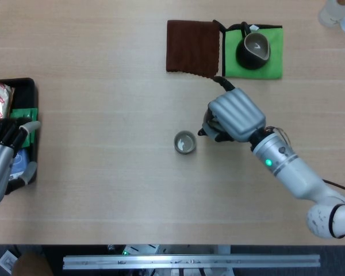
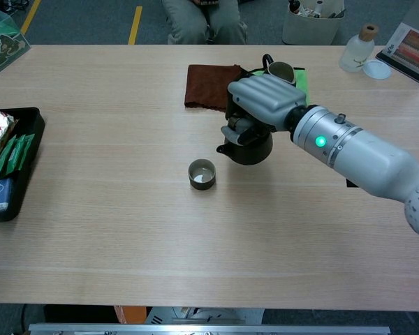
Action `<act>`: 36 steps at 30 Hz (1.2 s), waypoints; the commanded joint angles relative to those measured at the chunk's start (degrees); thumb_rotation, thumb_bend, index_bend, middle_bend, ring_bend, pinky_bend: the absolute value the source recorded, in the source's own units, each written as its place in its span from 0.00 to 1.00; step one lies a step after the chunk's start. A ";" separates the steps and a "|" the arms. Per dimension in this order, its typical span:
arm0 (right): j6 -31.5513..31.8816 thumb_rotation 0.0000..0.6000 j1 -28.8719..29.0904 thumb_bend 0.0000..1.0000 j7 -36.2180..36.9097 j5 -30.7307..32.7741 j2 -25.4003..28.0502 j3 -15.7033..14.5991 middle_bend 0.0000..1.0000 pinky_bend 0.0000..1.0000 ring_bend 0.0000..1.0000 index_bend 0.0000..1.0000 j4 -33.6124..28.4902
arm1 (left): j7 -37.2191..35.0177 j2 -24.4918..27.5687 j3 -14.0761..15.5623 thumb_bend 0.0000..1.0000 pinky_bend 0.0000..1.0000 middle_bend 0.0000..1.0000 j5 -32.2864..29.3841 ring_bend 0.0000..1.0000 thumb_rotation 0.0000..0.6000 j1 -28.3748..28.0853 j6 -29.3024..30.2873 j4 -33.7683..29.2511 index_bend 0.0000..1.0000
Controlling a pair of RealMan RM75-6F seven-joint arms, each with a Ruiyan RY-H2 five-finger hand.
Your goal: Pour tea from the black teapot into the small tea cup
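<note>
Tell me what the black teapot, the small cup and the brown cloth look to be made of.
Black teapot: probably glazed ceramic or cast iron, dark with a dull sheen; largely hidden by the right hand. Small tea cup: likely stoneware, matte grey-brown wall, paler inside. Brown cloth: woven fabric, soft matte surface, uneven edge.

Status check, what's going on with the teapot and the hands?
Right hand grips black teapot, spout beside small tea cup. Left hand idle over tray, fingers apart. Nothing between spout and cup.
</note>
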 commanded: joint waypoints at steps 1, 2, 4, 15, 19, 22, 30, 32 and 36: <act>-0.52 0.92 1.85 0.45 -2.41 1.86 -1.11 0.29 1.00 0.11 0.97 1.00 0.94 | -0.23 0.02 -0.29 0.28 0.20 0.23 0.38 0.19 1.00 0.54 0.02 0.01 0.22; -0.65 0.92 2.44 0.45 -3.17 2.47 -1.39 0.35 1.00 0.11 0.97 1.00 1.17 | -0.37 -0.01 -0.47 0.28 0.20 0.23 0.43 0.19 1.00 0.76 -0.04 0.04 0.22; -0.84 0.93 3.21 0.45 -4.04 3.40 -1.73 0.43 1.00 0.11 0.97 1.00 1.36 | -0.64 -0.07 -0.75 0.28 0.20 0.23 0.44 0.19 1.00 1.11 -0.06 0.08 0.22; -2.12 0.93 8.40 0.45 -10.01 7.38 -3.64 -0.30 1.00 0.11 0.97 1.00 3.14 | -1.82 -0.22 -2.29 0.28 0.20 0.22 0.87 0.19 1.00 2.59 -0.62 0.33 0.22; -2.02 0.93 10.00 0.45 -12.33 8.40 -4.10 -0.93 1.00 0.11 0.97 1.00 3.27 | -2.12 -0.20 -2.69 0.28 0.19 0.22 1.09 0.19 1.00 3.13 -0.62 0.44 0.22; -1.88 0.93 10.99 0.45 -13.67 9.22 -4.52 -1.46 1.00 0.11 0.97 1.00 3.46 | -2.25 -0.19 -2.94 0.28 0.19 0.22 1.28 0.19 1.00 3.48 -0.70 0.52 0.22; -1.38 0.94 13.39 0.45 -16.60 11.21 -5.11 -2.38 1.00 0.11 0.97 1.00 3.98 | -2.71 -0.06 -3.52 0.28 0.19 0.22 2.10 0.19 1.00 4.39 -0.60 0.53 0.22; -1.20 0.94 13.80 0.45 -17.07 11.59 -5.12 -2.56 1.00 0.11 0.97 1.00 4.06 | -2.74 -0.05 -3.65 0.28 0.19 0.22 2.21 0.19 1.00 4.53 -0.67 0.54 0.22; -0.76 0.94 14.38 0.45 -17.39 12.35 -5.02 -2.86 1.00 0.11 0.97 1.00 4.08 | -2.68 -0.02 -3.92 0.28 0.19 0.22 2.18 0.19 1.00 4.77 -1.11 0.52 0.22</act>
